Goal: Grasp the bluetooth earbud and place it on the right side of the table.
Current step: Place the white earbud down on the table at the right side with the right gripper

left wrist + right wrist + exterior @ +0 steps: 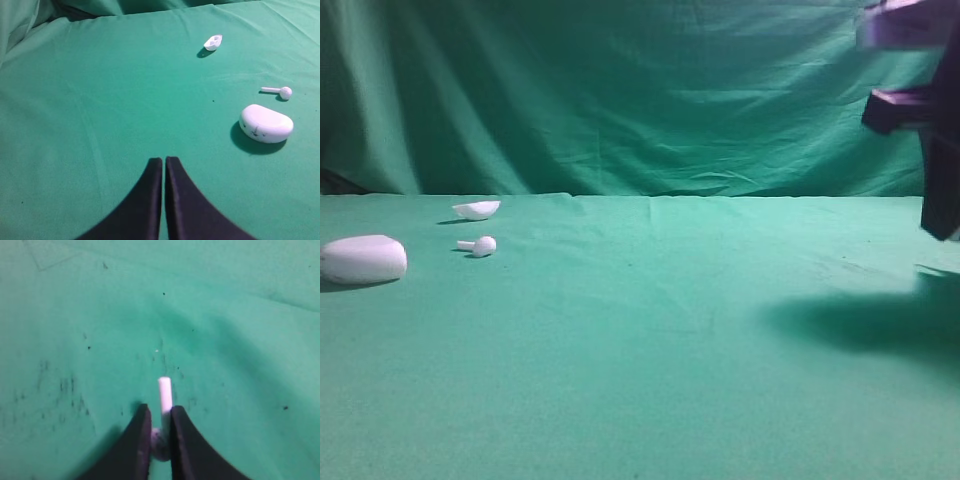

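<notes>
My right gripper (161, 412) is shut on a white bluetooth earbud (164, 394). Its bulb head sits between the jaws and its stem sticks out past the tips, just above the green table (240, 330). In the exterior view the right arm (938, 130) hangs at the far right edge, its fingertips cut off by the frame. A second, alike earbud (479, 245) lies on the cloth at the left, also seen in the left wrist view (280, 91). My left gripper (163, 161) is shut and empty above bare cloth, left of it.
A big white oval case (363, 259) lies at the far left, also in the left wrist view (266, 123). A shallow white shell (477, 209) lies behind the second earbud, also in the left wrist view (213, 42). A green backdrop (620, 90) hangs behind.
</notes>
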Action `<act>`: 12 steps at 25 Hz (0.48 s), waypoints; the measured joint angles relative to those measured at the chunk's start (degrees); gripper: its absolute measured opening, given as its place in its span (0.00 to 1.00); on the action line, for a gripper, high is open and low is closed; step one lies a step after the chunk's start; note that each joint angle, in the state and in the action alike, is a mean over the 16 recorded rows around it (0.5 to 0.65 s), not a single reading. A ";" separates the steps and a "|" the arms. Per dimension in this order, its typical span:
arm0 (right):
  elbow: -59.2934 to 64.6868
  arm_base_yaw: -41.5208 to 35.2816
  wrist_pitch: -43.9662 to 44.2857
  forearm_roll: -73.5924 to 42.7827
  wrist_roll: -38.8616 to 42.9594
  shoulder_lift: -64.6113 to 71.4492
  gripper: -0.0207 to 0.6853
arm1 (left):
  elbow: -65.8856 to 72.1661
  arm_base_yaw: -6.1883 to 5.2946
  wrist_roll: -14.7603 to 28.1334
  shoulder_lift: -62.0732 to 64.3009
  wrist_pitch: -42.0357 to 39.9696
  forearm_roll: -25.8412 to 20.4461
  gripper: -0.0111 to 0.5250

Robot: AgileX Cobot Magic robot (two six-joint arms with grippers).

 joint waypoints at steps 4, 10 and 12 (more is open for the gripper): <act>0.19 -0.01 -3.06 -1.12 1.01 3.75 0.16 | 0.00 0.00 0.00 0.00 0.00 0.00 0.02; 0.12 -0.01 -4.44 -2.47 2.71 6.62 0.26 | 0.00 0.00 0.00 0.00 0.00 0.00 0.02; -0.18 -0.01 -4.07 -2.70 3.31 7.02 0.32 | 0.00 0.00 0.00 0.00 0.00 0.00 0.02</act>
